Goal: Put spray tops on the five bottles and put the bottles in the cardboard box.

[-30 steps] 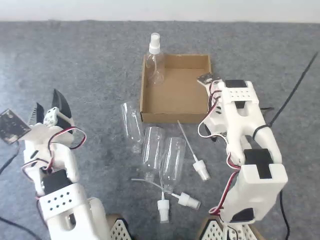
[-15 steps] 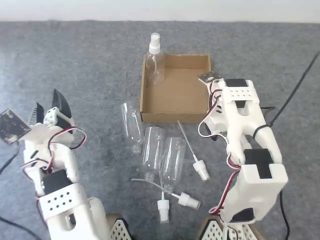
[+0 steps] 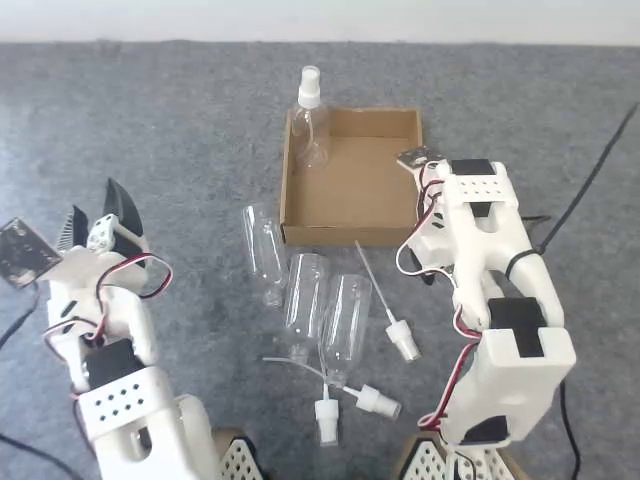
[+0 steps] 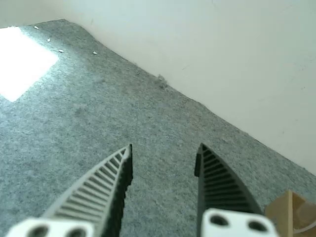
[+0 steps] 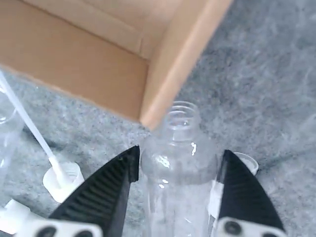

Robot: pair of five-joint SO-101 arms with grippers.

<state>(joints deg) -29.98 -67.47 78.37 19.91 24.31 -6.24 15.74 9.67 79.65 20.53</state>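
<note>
nearest the bases, three loose tops [image 3: 374, 401] on the carpet [image 3: 180, 130], thin tubes trailing. just beyond, three lying bottles [image 3: 305, 293], uncapped, side by side, necks toward the bases, close to the box's front wall. off to their left, left gripper [image 3: 95, 205] raised above the carpet, jaws spread wide with nothing between them, aimed off toward the wall [image 4: 222, 49]. to their right, right gripper [image 5: 180, 150] low at the box's near right corner, jaws closing around an upright bottle [image 5: 177, 173], neck open, no top on it; not yet clamped, by the look of it. just behind that, a small white piece [image 5: 245, 163], too hidden to name. farther on, the box [image 3: 350, 235], open, with one capped bottle [image 3: 311, 125] standing in its far left corner.

by judgement: one of five finished, a second about to be gripped, waiting for its top. next move calls for closing the right jaws on the bottle, then bringing the free left gripper down on a top, pinching it by the head, lining the tube up with the open neck and seating it, with the bottle kept upright and steady throughout. likely trouble: tube missing the neck, or clear plastic slipping in the jaws.
</note>
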